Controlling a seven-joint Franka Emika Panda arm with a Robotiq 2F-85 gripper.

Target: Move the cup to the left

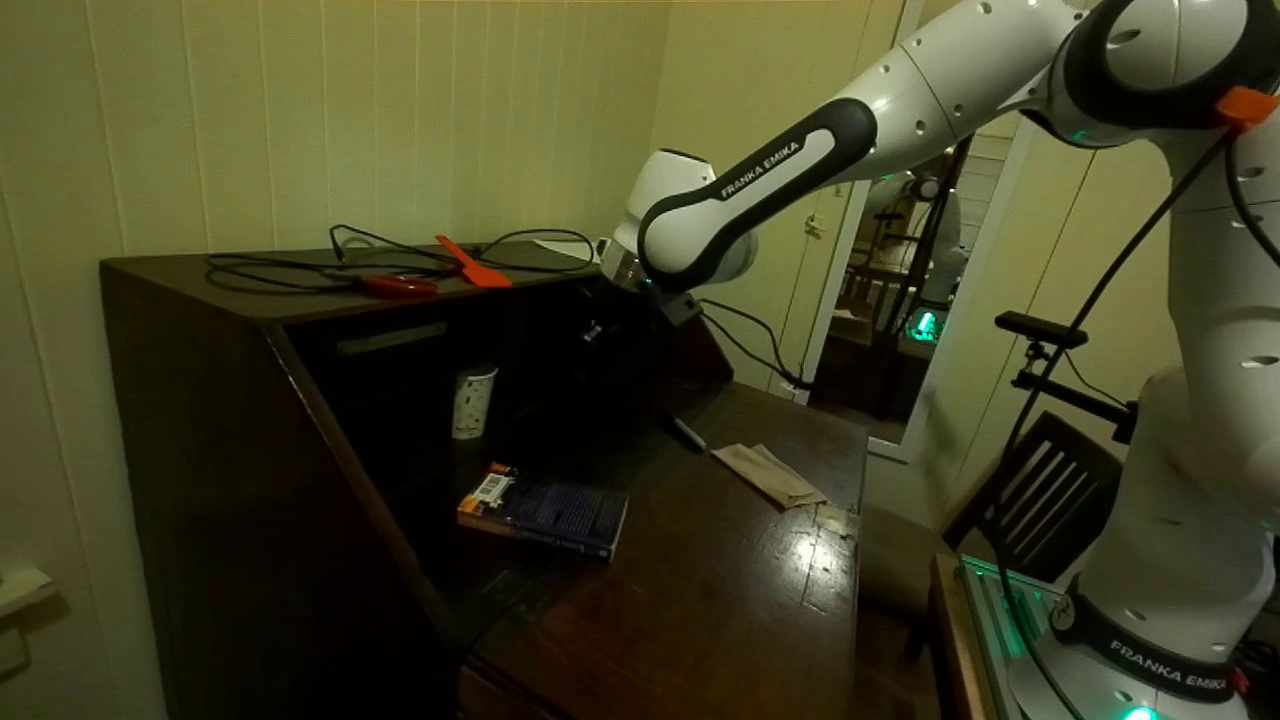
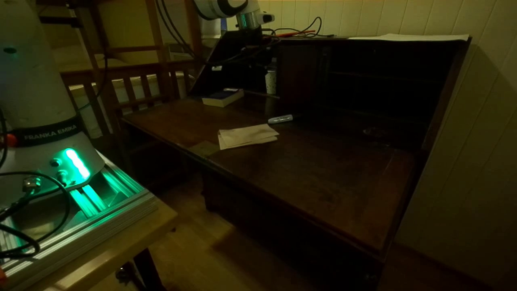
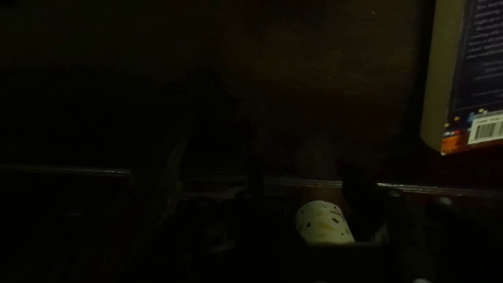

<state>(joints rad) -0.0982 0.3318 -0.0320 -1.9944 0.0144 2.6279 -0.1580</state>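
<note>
The cup (image 1: 473,402) is whitish with small dark and tan specks. It stands upright inside the dark desk's recess, behind the book. It also shows in an exterior view (image 2: 271,82), partly hidden by cables and the gripper, and in the wrist view (image 3: 324,224), where its lower part is cut off by the gripper body. My gripper (image 3: 300,181) is very dark. Its two fingers stand apart with a gap between them, and the cup shows beyond that gap. In an exterior view the gripper (image 1: 592,332) is above and to the right of the cup, apart from it.
A dark blue book (image 1: 545,510) lies in front of the cup. A marker (image 1: 688,433) and folded pale paper (image 1: 770,475) lie on the desktop. Cables, an orange spatula (image 1: 474,266) and a red object (image 1: 398,287) lie on the desk's top shelf (image 1: 230,295). Desk side walls flank the recess.
</note>
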